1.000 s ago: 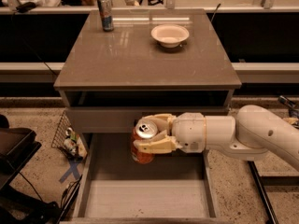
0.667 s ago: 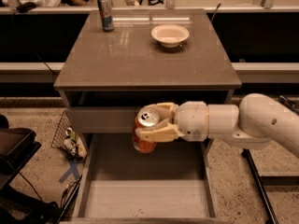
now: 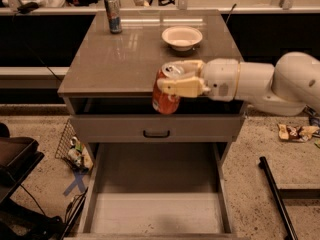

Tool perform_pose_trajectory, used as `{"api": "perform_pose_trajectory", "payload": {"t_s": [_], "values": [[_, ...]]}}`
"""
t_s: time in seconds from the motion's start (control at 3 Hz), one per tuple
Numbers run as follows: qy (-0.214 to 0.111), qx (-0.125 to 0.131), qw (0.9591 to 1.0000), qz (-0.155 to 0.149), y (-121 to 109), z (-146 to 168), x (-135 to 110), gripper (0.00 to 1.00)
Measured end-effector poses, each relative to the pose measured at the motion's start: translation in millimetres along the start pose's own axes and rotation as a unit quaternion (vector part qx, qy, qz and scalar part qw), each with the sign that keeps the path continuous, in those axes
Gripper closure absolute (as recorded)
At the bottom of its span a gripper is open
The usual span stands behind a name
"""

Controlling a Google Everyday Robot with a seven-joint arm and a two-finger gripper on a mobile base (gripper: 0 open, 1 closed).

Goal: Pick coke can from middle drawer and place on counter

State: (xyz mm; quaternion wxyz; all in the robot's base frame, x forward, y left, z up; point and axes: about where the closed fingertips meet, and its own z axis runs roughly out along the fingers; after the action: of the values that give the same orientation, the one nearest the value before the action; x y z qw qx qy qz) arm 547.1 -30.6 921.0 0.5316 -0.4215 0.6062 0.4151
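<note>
- The gripper (image 3: 169, 80) is at the near edge of the counter (image 3: 120, 59), a little right of its middle. Its pale fingers (image 3: 182, 86) are clenched around the coke can (image 3: 165, 101).
- The coke can is held off every surface and leans slightly. Its silver top shows against the counter's near edge, and its red body hangs in front of the dark gap below that edge (whether it is over the slab or just short of it cannot be told).
- The white arm (image 3: 265, 81) reaches in from the right, crossing the counter's near right corner.
- The middle drawer (image 3: 155, 211) is pulled out toward the near side, well below the can, with its pale floor showing.
- A grey drawer front (image 3: 200, 126) with a black handle (image 3: 156, 133) sits between the can and the open drawer, just under the can's base.
- On the counter, a white bowl (image 3: 182, 36) stands just beyond the gripper, toward the far side, apart from it.
- A tall blue-and-silver can (image 3: 113, 14) stands upright at the far left of the counter, well apart from the bowl and the gripper.
- On the floor to the left, a wire basket (image 3: 67, 141) of small items leans by the cabinet, with a blue tape cross (image 3: 76, 182) near it.
- On the floor to the right lie a black pole (image 3: 280, 201) and some scraps (image 3: 295, 131).
</note>
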Motion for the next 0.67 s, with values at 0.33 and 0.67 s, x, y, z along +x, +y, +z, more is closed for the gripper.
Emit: {"api": "perform_pose_trajectory", "payload": {"t_s": [0.33,0.67], "values": [[0.009,0.018,0.9997,0.017,-50.4,5.7,-31.1,1.0],[0.05,0.035,0.9977,0.031,-124.8,38.9,-50.6,1.0]]}}
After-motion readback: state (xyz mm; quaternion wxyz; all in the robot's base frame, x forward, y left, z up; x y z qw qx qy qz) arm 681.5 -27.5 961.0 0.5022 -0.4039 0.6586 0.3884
